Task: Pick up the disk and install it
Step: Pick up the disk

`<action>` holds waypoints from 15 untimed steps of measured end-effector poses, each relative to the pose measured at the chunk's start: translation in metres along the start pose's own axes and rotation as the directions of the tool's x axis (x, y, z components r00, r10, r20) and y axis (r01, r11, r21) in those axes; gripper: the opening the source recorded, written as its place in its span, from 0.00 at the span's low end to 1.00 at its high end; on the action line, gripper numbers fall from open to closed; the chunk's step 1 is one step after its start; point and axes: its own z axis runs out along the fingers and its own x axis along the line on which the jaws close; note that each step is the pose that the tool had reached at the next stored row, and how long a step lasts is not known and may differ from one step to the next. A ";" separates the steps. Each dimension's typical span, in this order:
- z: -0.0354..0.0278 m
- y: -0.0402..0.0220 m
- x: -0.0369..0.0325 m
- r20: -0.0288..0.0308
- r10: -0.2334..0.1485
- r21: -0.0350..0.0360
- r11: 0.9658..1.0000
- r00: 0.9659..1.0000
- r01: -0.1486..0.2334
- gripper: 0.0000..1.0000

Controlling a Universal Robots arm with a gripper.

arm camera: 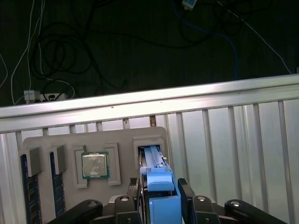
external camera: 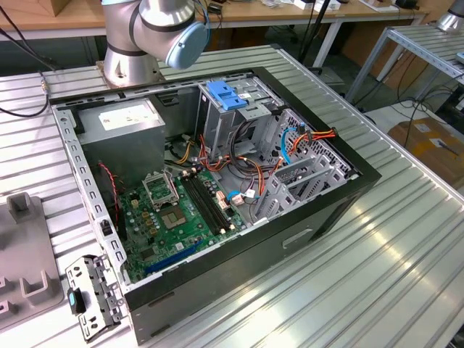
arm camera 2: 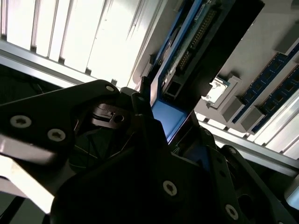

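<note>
The end effector is straddling the disk, which is standing on edge in a slot of the grey parts tray on the table, beside a processor chip. Standing upright is likely leaving its flat faces free for a grasp. The end effector is clamping the disk. The open computer case is lying on its side, exposing its drive cage.

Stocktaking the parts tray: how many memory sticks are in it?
2: one memory stick at the tray's end, the other stick between it and the processor. More may be hidden.
</note>
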 end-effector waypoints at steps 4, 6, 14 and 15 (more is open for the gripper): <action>0.0014 0.0000 0.0000 0.000 0.000 0.000 1.000 1.000 0.000 0.45; 0.0016 0.0000 0.0000 0.000 0.000 0.000 1.000 1.000 0.000 0.45; 0.0018 0.0000 0.0000 0.000 0.000 0.000 1.000 1.000 0.000 0.38; 0.0019 0.0000 0.0000 0.000 0.000 0.000 1.000 1.000 0.000 0.38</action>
